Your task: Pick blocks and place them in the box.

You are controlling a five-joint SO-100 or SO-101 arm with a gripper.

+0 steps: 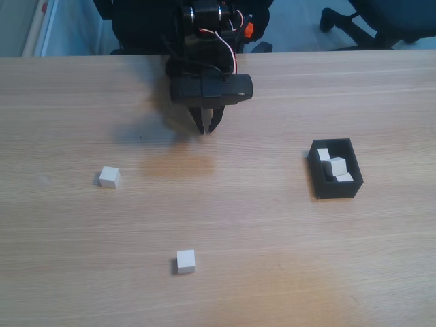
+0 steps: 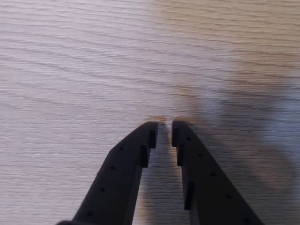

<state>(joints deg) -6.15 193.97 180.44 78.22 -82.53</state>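
Overall, a pale wooden table [image 1: 272,259] with fine straight grain fills both views, lit softly, with a warmer patch near its front edge. Beyond its far edge lie a bluish floor and the dark base of an office chair [image 1: 381,20], cut off by the top of the fixed view. The black arm [image 1: 211,87], with red and white wires at its top, leans over the far side of the table; its base is cropped out. The gripper [image 1: 207,127] points down at bare wood, its fingers [image 2: 119,173] nearly together with a narrow slit between the tips and nothing held; whether the tips touch the table cannot be told. In the fixed view, one white block [image 1: 109,176] lies to the left of the fingers and nearer the camera, well apart from them. Another block [image 1: 185,261] lies further forward, almost straight ahead of the fingers. The black box [image 1: 335,189] sits well to their right, holding white blocks [image 1: 336,166] bunched together; their exact number is hard to make out.
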